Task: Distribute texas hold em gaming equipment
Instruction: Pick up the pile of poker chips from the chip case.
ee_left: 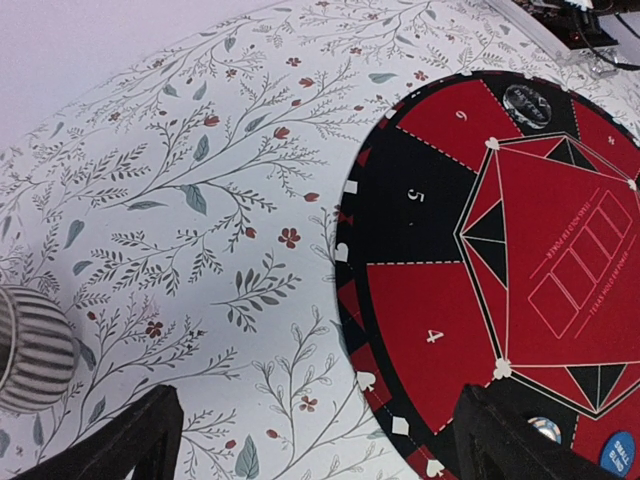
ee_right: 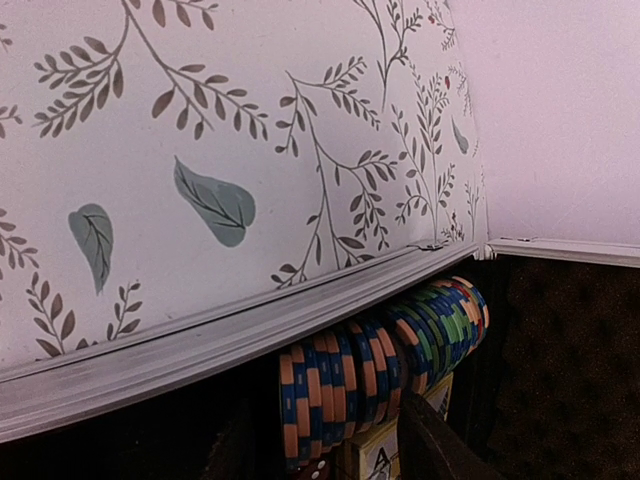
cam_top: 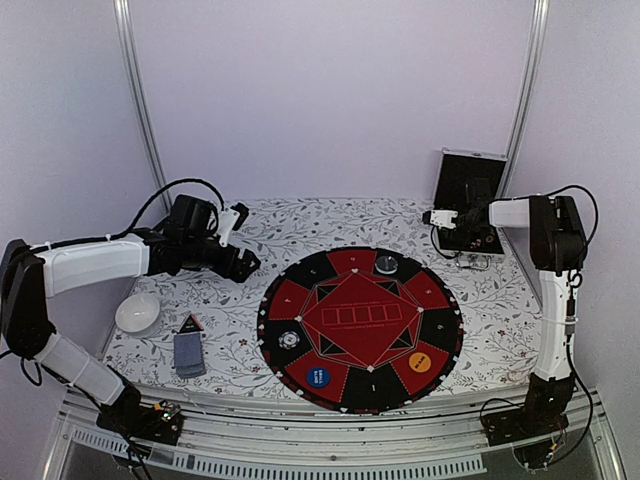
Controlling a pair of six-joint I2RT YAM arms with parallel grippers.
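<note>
A row of striped poker chips [ee_right: 340,385] stands on edge inside the black case [cam_top: 468,192] at the back right. My right gripper [ee_right: 335,445] reaches into the case with a finger on each side of the nearest orange-and-blue chips, half open and opening. On the round red-and-black mat [cam_top: 360,325] lie single chips [cam_top: 290,340] [cam_top: 386,264], a blue disc [cam_top: 318,377] and an orange disc [cam_top: 420,361]. A grey-blue card deck [cam_top: 188,353] lies at the front left. My left gripper [cam_top: 240,262] hangs open and empty over the cloth beside the mat's left edge [ee_left: 350,290].
A ribbed cup [cam_top: 137,313] stands at the left, near the deck. A small dark red piece [cam_top: 190,323] lies just behind the deck. The case's silver rim [ee_right: 250,340] runs right above the chips, and a card box [ee_right: 375,462] sits beneath them.
</note>
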